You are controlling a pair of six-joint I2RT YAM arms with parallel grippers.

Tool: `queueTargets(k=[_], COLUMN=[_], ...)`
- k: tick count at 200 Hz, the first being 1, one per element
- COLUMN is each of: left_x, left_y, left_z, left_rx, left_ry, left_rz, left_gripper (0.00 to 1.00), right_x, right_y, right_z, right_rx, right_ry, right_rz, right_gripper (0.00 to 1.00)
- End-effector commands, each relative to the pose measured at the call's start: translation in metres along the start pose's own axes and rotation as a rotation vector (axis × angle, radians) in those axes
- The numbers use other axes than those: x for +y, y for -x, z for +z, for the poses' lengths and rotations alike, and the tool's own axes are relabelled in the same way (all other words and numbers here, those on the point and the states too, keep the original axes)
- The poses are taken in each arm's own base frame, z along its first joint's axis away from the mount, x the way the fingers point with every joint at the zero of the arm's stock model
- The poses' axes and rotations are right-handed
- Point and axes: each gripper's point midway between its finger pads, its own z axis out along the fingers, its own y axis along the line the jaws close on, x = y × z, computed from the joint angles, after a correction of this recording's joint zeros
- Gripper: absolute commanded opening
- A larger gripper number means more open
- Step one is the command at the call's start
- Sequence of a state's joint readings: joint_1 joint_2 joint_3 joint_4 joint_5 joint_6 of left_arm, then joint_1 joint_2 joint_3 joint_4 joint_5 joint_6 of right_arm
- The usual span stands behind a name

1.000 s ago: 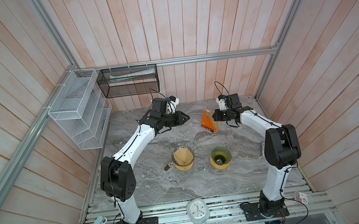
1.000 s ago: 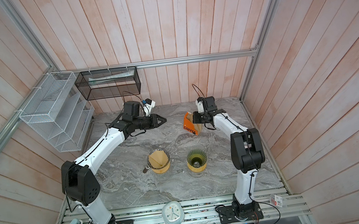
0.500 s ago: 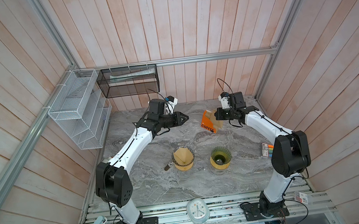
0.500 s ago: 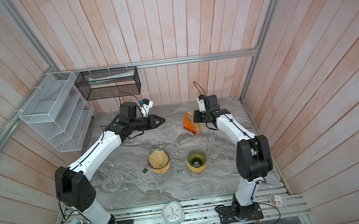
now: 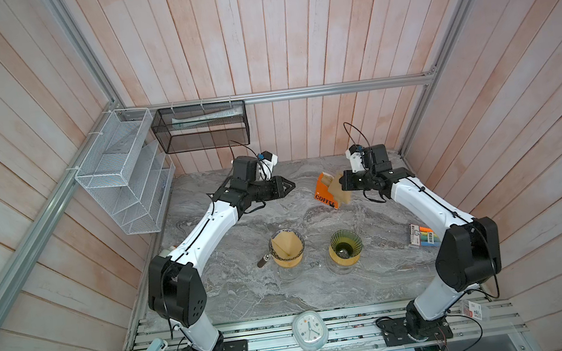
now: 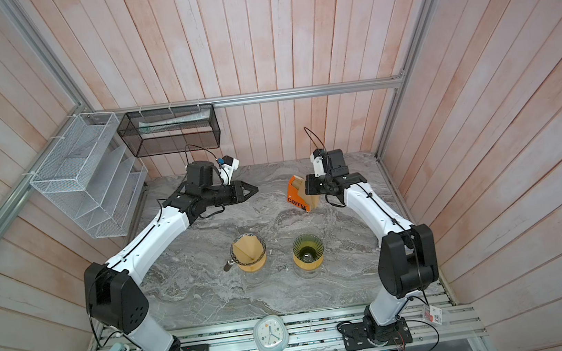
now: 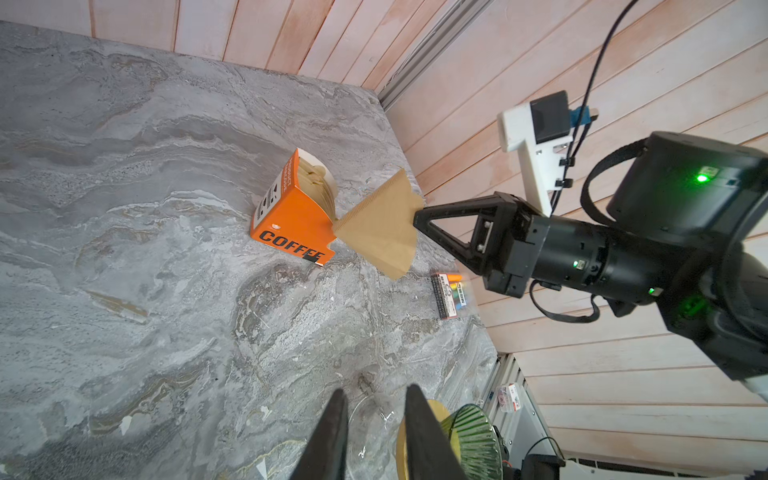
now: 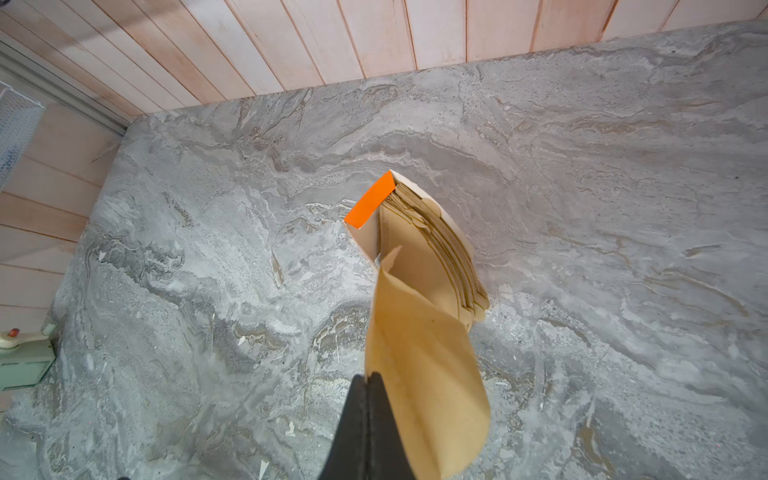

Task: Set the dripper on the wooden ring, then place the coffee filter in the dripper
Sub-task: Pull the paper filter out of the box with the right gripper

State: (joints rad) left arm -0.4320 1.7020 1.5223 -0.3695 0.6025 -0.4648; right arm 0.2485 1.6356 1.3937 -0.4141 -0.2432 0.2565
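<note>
Marble table (image 5: 235,296). Left gripper (image 5: 289,184) hangs left of the orange COFFEE box (image 7: 291,216), jaws slightly spread. Right gripper (image 7: 415,218) is just right of the box, pinching a brown coffee filter (image 7: 382,232) in the air beside the box's open end. Green dripper (image 5: 346,244) stands in front of the box, well apart.
</note>
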Motion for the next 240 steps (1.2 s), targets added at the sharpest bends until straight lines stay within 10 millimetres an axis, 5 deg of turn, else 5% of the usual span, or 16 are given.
queueTargets(k=[1,175,240], left_x=[-0.007,-0.012,-0.02], left_y=[0.004,-0.009,-0.015], left_z=[-0.011,-0.024,-0.022], left_rx=[-0.026,-0.028,-0.018], left_ry=[-0.008,0.017,0.024], left_rz=[0.02,0.04,0.065], left_gripper=[0.28,0.28,0.27], right_x=[0.005,0.053,0.069], right_y=[-0.008,-0.034,-0.066], right_z=[-0.014,-0.122,-0.162], right_rx=[0.019,-0.003,0.054], right_ry=[-0.013,-0.002,0.016], right_rz=[-0.025,-0.1,-0.12], right_gripper=[0.0,0.0,0.0])
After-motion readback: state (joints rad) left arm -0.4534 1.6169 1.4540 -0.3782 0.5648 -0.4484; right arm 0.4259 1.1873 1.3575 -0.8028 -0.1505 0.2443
